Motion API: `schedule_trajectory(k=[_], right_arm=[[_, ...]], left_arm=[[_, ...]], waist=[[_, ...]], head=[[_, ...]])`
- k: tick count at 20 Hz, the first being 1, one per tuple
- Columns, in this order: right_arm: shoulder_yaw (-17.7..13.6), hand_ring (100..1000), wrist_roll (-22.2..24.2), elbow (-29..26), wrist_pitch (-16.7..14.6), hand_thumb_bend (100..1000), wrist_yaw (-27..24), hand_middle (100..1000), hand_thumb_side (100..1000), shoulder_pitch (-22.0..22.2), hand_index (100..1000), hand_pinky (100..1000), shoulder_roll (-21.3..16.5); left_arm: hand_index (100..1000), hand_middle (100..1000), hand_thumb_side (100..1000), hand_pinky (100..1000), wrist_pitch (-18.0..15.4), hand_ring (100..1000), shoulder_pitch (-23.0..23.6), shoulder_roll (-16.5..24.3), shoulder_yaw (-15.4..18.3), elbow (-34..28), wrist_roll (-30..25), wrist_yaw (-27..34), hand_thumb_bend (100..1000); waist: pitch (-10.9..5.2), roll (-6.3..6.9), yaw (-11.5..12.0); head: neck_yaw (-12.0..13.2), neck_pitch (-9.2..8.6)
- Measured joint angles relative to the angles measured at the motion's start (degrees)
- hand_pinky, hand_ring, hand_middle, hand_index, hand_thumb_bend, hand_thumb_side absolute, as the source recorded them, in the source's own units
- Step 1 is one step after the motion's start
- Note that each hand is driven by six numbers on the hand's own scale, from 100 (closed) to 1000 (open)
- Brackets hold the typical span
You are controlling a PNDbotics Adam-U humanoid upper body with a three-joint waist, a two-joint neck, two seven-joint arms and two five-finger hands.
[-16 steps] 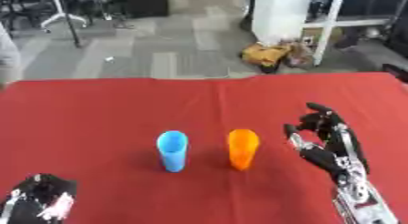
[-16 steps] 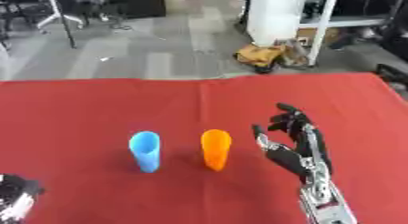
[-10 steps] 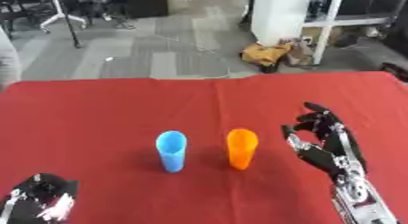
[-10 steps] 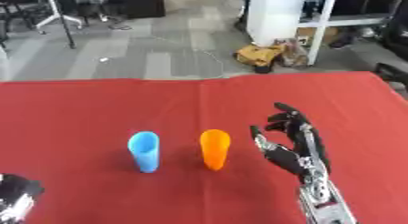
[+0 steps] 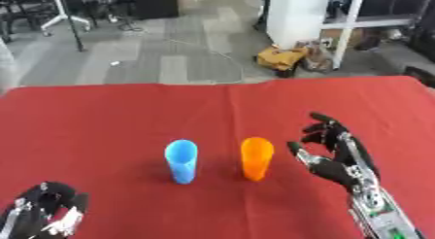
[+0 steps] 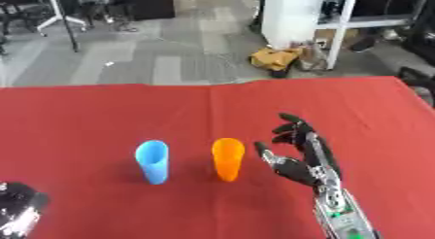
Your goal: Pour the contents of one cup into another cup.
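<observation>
where the red table (image 5: 102, 116) fills the lower part of both views, two cups stand upright near its middle, side by side and a little apart. the blue cup (image 5: 181, 161) is on the left and the orange cup (image 5: 256, 158) on the right, each with its open mouth up and tipped slightly toward the camera. neither cup touches the other, and nothing is touching either of them. what is inside them does not show from here.

the right hand (image 5: 336, 155) is raised just beside the orange cup, on its right, with the palm turned toward the cup. its fingers (image 5: 321, 128) are spread and only gently bent, and the thumb (image 6: 265, 152) reaches out toward the cup, so the hand is released and grasps nothing. a narrow strip of red cloth shows between the thumb and the cup's side, so the two are near but apart. the black and silver forearm runs down from the hand to the lower right edge of the view.

the left hand (image 5: 44, 214) shows in the lower left corner, well apart from the blue cup, raised above the table. it looks bunched, perhaps with the fingers drawn in, but only a dark mass with pale parts can be made out, so i cannot tell whether it is released or clenched.

beyond the far edge of the table lies a grey floor.
</observation>
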Motion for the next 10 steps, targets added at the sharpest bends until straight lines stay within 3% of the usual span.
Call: schedule_trajectory(k=[3, 10], right_arm=[[0.31, 724, 1.37, 1.44, -0.35, 503, 0.62, 728, 228, -0.22, 937, 837, -0.01], [0.63, 722, 2.19, 4.15, -0.75, 518, 3.24, 727, 232, -2.12, 942, 850, -0.01]], left_arm=[[553, 437, 100, 640, 0.03, 414, -0.42, 0.41, -0.37, 0.0, -0.36, -0.07, 370], [552, 436, 100, 641, 0.04, 413, -0.96, 0.43, -1.17, 0.01, -1.11, -0.23, 372]], waist=[[0.0, 0.0, -0.01], [-0.07, -0.01, -0.01]], head=[[-0.07, 0.0], [-0.16, 0.0]])
